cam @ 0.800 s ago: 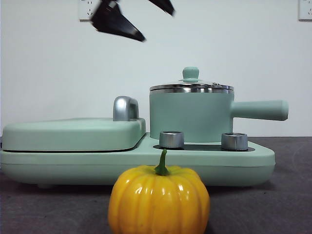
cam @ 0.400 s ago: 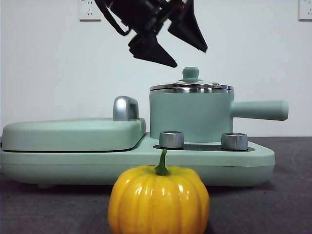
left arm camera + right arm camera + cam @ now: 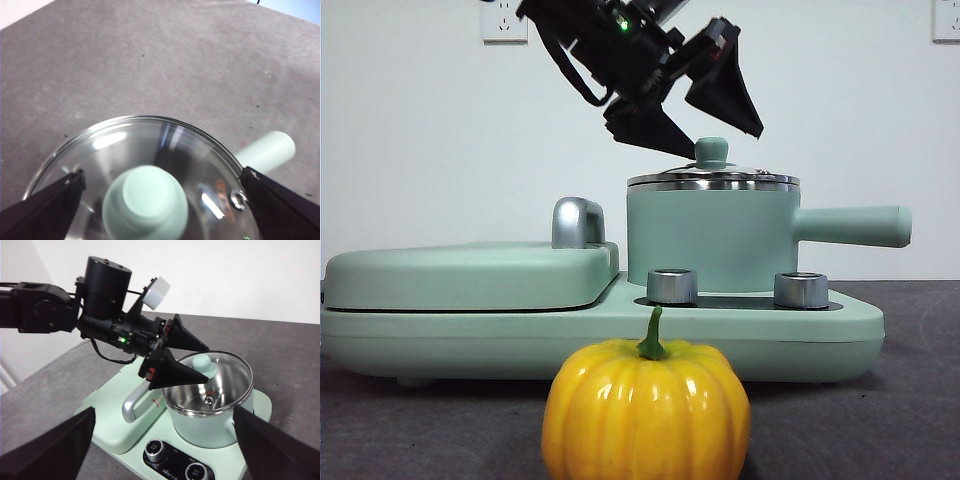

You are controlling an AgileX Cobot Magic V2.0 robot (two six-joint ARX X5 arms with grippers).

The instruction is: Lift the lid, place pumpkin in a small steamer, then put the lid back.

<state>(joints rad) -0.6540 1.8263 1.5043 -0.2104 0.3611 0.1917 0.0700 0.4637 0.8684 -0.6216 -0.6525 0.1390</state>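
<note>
Front view: the left gripper (image 3: 717,128) hangs just above the mint-green knob (image 3: 711,152) of the lid (image 3: 713,179), jaws spread to either side, gripping nothing. The lid sits on the small steamer (image 3: 710,238). The pumpkin (image 3: 646,411) rests on the table nearer the camera. The right gripper (image 3: 165,440) waits apart, jaws wide.

Left pincer (image 3: 715,130) comes in from high on the left in the front view, arm dark and angled down toward the right. Jaws spread wide, tips pointing down, one on each side of the lid's knob (image 3: 711,152), neither tip touching it. A green light glows on the wrist body. Right pincer (image 3: 165,450) hangs back, raised over the surface near its front edge, jaws wide apart, holding nothing, aimed toward the left arm.
</note>
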